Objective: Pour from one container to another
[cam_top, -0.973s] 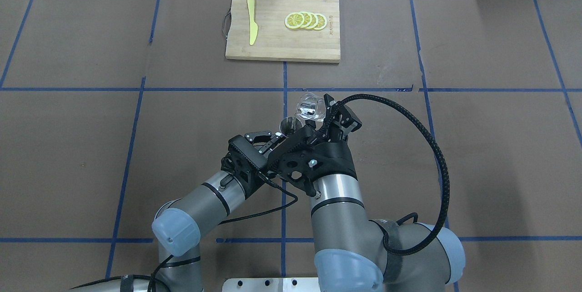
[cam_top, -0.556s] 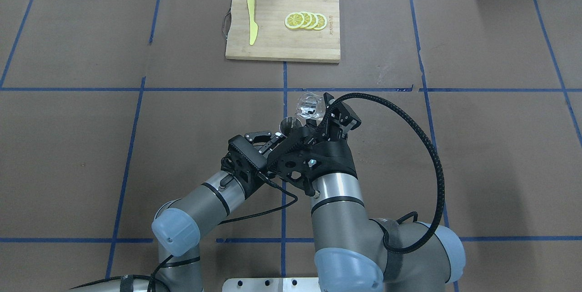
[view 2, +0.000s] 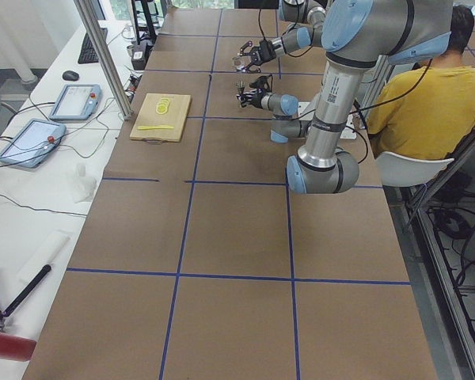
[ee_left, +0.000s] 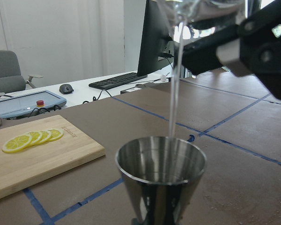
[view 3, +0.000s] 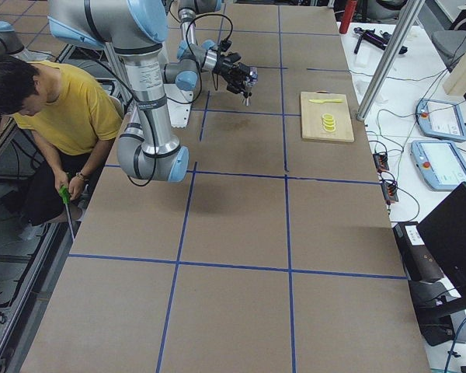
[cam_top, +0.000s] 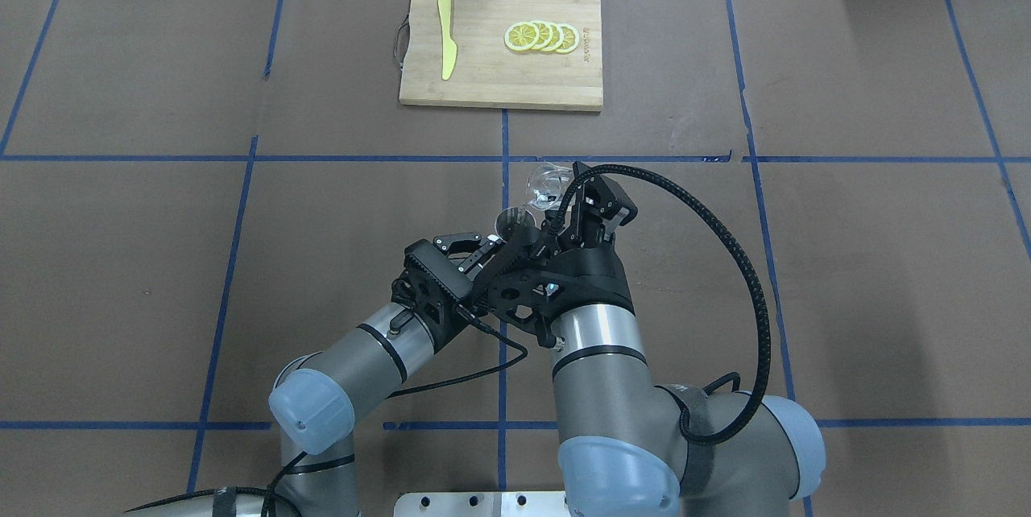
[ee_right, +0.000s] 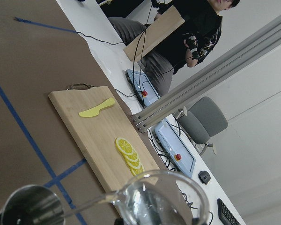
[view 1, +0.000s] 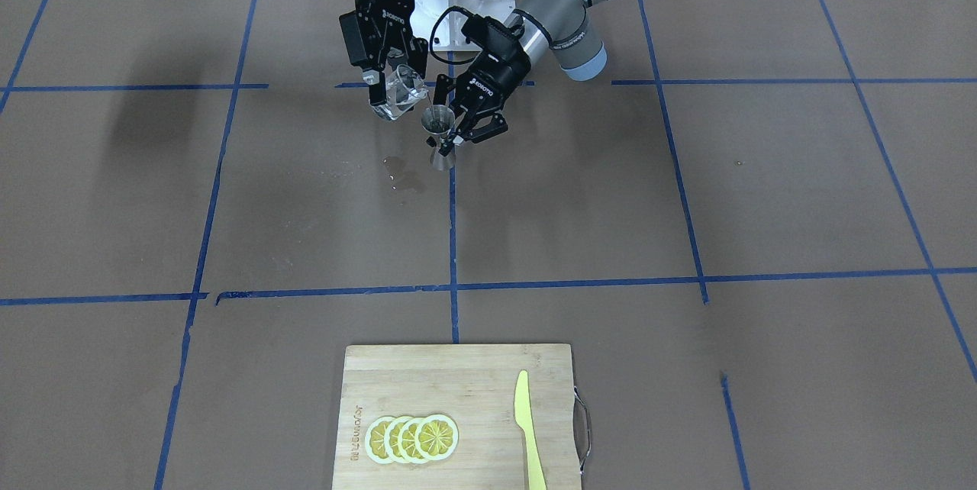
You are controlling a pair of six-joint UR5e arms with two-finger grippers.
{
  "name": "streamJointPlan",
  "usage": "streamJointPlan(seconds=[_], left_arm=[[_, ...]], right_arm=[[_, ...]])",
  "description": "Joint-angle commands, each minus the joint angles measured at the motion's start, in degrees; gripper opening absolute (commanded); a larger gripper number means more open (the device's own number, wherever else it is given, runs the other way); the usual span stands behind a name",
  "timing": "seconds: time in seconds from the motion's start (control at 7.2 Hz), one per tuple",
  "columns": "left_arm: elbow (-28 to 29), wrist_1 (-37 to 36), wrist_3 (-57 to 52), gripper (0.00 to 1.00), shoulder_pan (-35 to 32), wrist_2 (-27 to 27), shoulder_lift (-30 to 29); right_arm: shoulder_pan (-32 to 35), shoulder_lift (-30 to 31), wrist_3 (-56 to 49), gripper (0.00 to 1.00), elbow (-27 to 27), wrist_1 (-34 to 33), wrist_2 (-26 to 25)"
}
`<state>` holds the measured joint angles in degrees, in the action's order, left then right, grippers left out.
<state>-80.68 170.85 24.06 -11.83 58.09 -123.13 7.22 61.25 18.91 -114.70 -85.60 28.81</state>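
Your right gripper (view 1: 391, 99) is clamped on the glass cup (view 1: 404, 89), which is tipped lip-down toward the left gripper (view 1: 452, 140). The left gripper pinches the jigger (view 1: 440, 124) at its waist, mouth up, just beside and below the cup's lip. A thin stream of water (ee_left: 175, 84) runs from the lip into the jigger. Call it mid-pour; I can't tell the fill level.

Risks for you:
- The stream lands close to the jigger rim on the side away from the left gripper, not in the centre. Tip the cup further and the arc probably overshoots onto the bench (view 1: 611, 207).
- There is a wet patch (view 1: 395, 166) on the bench below the right gripper. It looks like spilled water, so expect more if the aim drifts.
- The jigger is small and likely overfills fast unless you level the cup in time.
- It is smooth metal held at a narrow waist, so a knock from the cup could twist it in the left gripper.
- The two grippers sit very near each other, so a small sideways move may bump them.

The cutting board (view 1: 458, 368) is well ahead of both grippers and is no issue.
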Motion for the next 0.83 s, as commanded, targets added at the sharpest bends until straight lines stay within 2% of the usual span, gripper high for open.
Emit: streamJointPlan(seconds=[0.0,0.28,0.42,0.56,0.69], left_arm=[[0.0,-0.1,0.0,0.00,0.0,-0.1,0.0],[-0.1,-0.1,-0.1,0.00,0.0,0.0,0.0],[-0.1,0.0,0.0,0.00,0.0,0.0,0.1],[-0.1,0.0,0.0,0.00,0.1,-0.1,0.1],[-0.2,0.0,0.0,0.00,0.0,-0.1,0.1]], right_arm=[[0.2,0.0,-2.7,0.00,0.0,0.0,-0.1],[0.3,-0.3,-2.1,0.00,0.0,0.6,-0.2],[0.3,-1.0,2.8,0.00,0.0,0.9,0.2],[0.2,-1.8,12.2,0.00,0.0,1.0,1.6],[0.3,-1.8,18.1,0.00,-0.1,3.7,3.3]])
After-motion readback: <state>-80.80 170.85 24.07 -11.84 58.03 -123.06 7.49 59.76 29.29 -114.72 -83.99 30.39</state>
